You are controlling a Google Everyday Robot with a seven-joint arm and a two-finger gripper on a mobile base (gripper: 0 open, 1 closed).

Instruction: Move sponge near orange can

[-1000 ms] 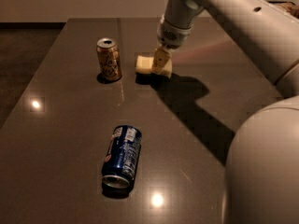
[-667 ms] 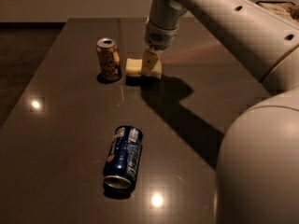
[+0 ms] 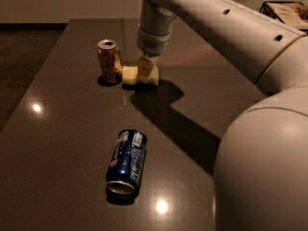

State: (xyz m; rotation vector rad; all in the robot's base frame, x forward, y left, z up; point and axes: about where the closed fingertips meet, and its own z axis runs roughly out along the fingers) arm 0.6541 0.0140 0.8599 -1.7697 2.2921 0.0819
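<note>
Gripper: I see the gripper (image 3: 146,70) pointing straight down at the far middle of the table (image 3: 62,129), low over the surface.
Grip state: I read it as opening, not holding the sponge (image 3: 130,75); one cream finger (image 3: 146,65) lies against the front face of the block.
Sponge: pale yellow and lying flat. Its underside appears to rest on the table, though I cannot tell for certain. Its left end sticks out past the finger.
Orange can (image 3: 109,61): upright, silver top up, just left of the sponge. The two are very close; I cannot tell whether they touch.
Arm (image 3: 216,18): it comes in from the upper right, and its wrist stands vertical above the gripper.
Shadow (image 3: 163,114): dark, running from the sponge toward the near right.
Blue can (image 3: 126,161): on its side with its open end toward me, well apart from the sponge, on the near half of the table.
Robot body (image 3: 262,167): it fills the lower right corner.
Reflections: I note two bright light spots on the tabletop, one left (image 3: 36,108) and one near (image 3: 161,206).
</note>
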